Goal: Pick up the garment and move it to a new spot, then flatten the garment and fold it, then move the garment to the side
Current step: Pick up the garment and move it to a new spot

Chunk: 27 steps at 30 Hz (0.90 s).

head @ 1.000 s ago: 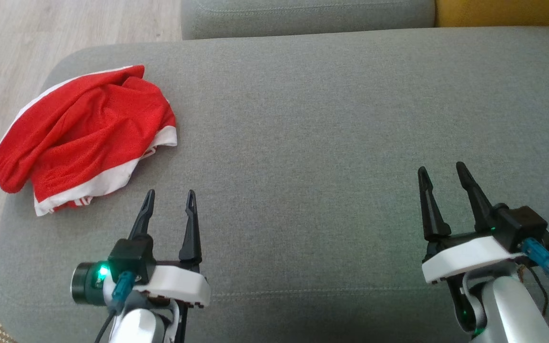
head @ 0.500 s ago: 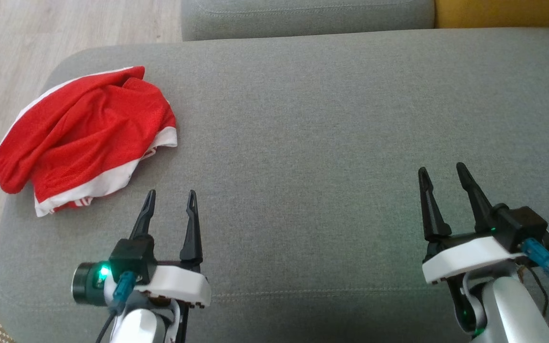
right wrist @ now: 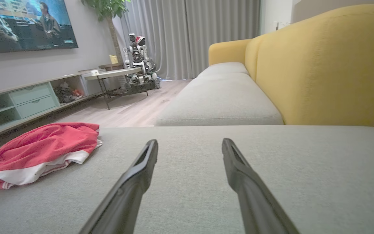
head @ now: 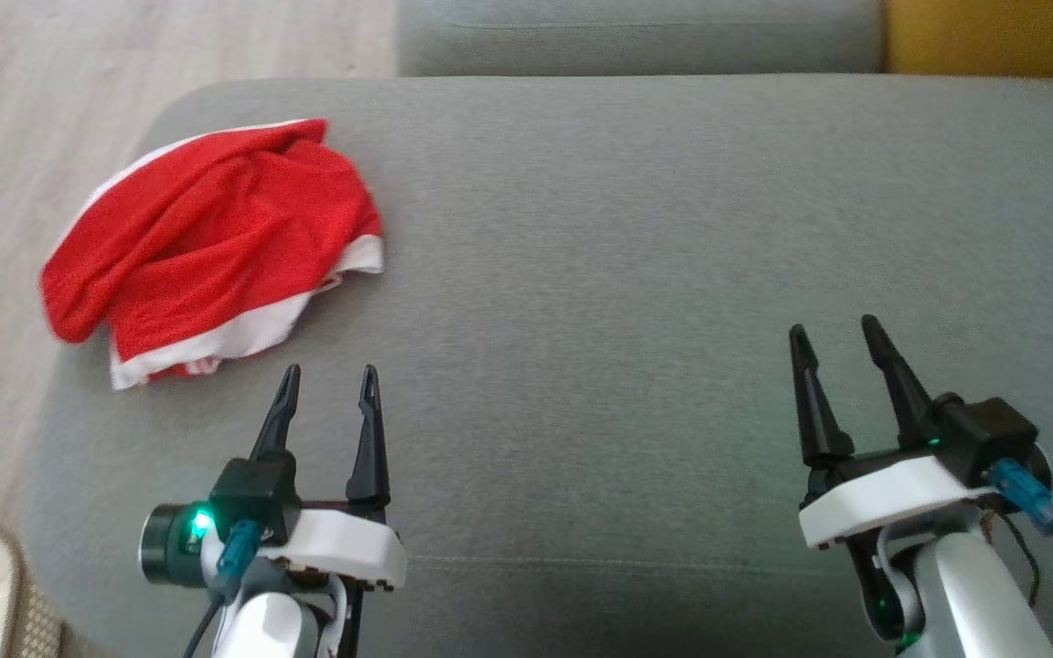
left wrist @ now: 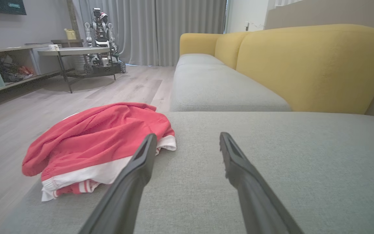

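- Change: head cam has panned. The whole pic has shifted vs. 0.5 s ago, so garment (head: 216, 247), seat cushion (head: 627, 274) and wood floor (head: 33, 91) all sit further right in frame. This is cam motion, not object motion.
- Garment: red w/ white trim, a crumpled heap on the far-left corner of the grey cushion. Its left lobe appears to reach the cushion's left edge, toward the floor. Fold pattern matches the prior pics, so it is untouched.
- L gripper (head: 329, 370): fingers spread apart, nothing held. It hovers over the cushion just near-right of the garment's near edge, w/ no contact. Frame pos. is approx. as before.
- R gripper (head: 833, 325): fingers spread apart, nothing held. It is over the near-right part of the cushion, well apart from the garment.
- Status (judgement): step 1, pick-up, is not yet begun. The pan reads as prep, bringing the garment closer to frame centre before the approach.
- Next move (judgement): L arm is closest. It needs a reach far-left, then a descent onto a raised fold.
- Risk (judgement): limp fabric, so a pinch may catch one layer only. A pull toward the left edge could drag the lobe off the cushion.
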{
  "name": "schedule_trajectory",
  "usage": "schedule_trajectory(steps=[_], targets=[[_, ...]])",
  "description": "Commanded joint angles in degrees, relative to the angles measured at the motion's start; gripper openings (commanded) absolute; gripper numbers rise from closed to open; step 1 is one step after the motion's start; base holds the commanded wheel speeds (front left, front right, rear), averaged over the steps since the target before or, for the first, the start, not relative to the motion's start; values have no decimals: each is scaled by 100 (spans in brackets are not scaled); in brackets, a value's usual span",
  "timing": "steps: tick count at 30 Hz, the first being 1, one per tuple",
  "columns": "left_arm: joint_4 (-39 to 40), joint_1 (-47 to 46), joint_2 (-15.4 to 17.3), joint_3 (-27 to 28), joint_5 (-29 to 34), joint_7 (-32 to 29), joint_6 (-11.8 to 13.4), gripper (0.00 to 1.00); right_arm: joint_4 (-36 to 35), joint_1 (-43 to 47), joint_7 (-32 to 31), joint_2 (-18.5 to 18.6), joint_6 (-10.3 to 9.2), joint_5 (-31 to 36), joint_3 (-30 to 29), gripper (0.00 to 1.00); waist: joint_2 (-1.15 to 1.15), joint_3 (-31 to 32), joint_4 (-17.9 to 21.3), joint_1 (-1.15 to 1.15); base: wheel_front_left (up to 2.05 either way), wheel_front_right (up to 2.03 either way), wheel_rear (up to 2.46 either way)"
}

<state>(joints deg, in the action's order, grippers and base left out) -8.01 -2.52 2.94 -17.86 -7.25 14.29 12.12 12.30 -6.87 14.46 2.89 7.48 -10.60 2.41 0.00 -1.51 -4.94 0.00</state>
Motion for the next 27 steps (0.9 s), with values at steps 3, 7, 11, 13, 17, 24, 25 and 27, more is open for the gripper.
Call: schedule_trajectory(steps=[3, 7, 11, 13, 17, 24, 25, 27], targets=[[198, -163, -6, 214, -22, 71, 30, 100, -213, -140, 54, -2, 1, -55, 262, 100, 0, 59, -415, 0, 0, 0, 0], [230, -105, -6, 266, -16, 71, 13, 100, -222, -65, 54, -2, 1, -84, 398, 100, 0, 121, -794, 0, 0, 0, 0], [258, -19, -6, 345, 9, 71, -21, 100, -207, 22, 54, -2, 1, -125, 503, 100, 0, 191, -1187, 0, 0, 0, 0], [284, 20, -6, 400, 32, 71, -33, 100, -207, 46, 54, -2, 1, -145, 555, 100, 0, 210, -1368, 0, 0, 0, 0], [328, 99, -6, 473, 87, 71, -80, 100, -196, 94, 54, -2, 1, -175, 599, 100, 0, 250, -1743, 0, 0, 0, 0], [380, 218, -6, 577, 132, 71, -118, 100, -168, 158, 54, -2, 1, -221, 681, 100, 0, 301, -2154, 0, 0, 0, 0], [386, 232, -6, 596, 133, 71, -121, 100, -167, 163, 54, -2, 1, -230, 695, 100, 0, 304, -2195, 0, 0, 0, 0], [415, 261, -6, 641, 133, 71, -119, 100, -159, 145, 54, -2, 1, -236, 749, 100, 0, 285, -2225, 0, 0, 0, 0]])
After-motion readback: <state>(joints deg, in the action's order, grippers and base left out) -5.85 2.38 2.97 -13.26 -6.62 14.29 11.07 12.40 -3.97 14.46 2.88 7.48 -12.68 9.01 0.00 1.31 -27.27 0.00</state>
